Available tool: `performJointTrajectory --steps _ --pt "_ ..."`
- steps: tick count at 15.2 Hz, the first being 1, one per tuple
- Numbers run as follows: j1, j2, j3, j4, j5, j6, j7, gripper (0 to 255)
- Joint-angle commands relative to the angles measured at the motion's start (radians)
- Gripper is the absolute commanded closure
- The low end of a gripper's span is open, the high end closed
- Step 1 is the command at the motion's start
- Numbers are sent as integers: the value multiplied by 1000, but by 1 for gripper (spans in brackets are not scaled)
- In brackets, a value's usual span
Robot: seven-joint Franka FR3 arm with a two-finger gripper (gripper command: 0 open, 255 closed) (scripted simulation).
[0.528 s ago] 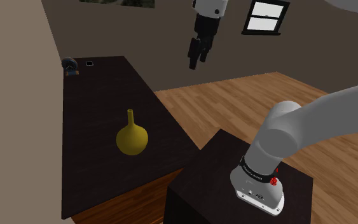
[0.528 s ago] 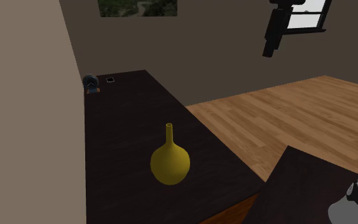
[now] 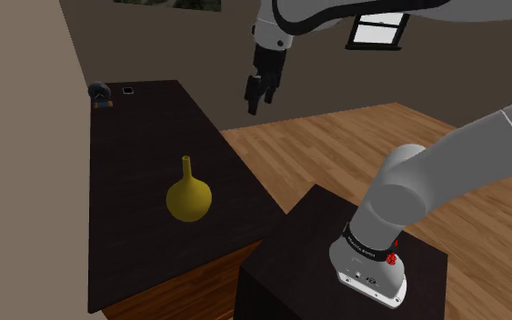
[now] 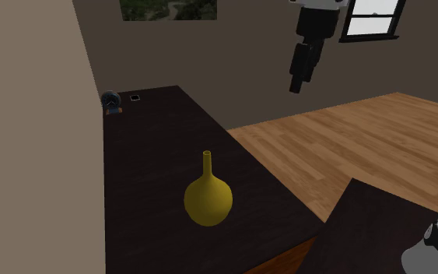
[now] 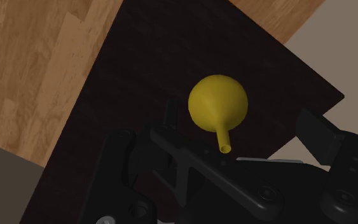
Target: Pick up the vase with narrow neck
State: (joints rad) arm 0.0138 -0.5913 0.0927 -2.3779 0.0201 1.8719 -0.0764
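1. Nearest in the shoulder view, the dark stand (image 3: pixel 286 273) sits at the lower right. The arm's grey base (image 3: pixel 372 259) is mounted on it, beside the near end of the dark counter (image 3: pixel 135 245).
2. The vase (image 3: pixel 188 195) stands upright on the counter, on its nearer half and closer to the edge that faces the wooden floor (image 3: pixel 336 145). It is yellow, with a round body and a thin neck, and nothing touches it.
3. In the second exterior view the vase (image 4: pixel 208 194) stands on bare counter, well apart from the things at the counter's far end.
4. The end effector (image 3: pixel 255 102) hangs high in the air, beyond the vase and above the counter's floor-side edge, pointing downwards at a slight tilt. It is well apart from the vase.
5. In the second exterior view the end effector (image 4: pixel 296 84) is seen against the back wall, to the upper right of the vase.
6. In the wrist view the two black fingers (image 5: pixel 317 130) stand apart and hold nothing. The vase (image 5: pixel 219 105) lies far below them on the counter.
7. At the counter's far end, by the wall, stands a small round clock-like object (image 3: pixel 99 93), with a small dark flat item (image 3: pixel 128 90) just beside it.
8. Farthest back, the wall carries a window (image 3: pixel 378 32) and a picture (image 4: pixel 169 9).
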Motion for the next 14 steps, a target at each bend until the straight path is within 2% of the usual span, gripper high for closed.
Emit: performJointTrajectory --steps 1,7,14 --pt "3 57 12 -8 5 71 13 0" --pt "6 253 43 12 6 260 47 0" --pt "9 509 74 101 -23 442 97 0"
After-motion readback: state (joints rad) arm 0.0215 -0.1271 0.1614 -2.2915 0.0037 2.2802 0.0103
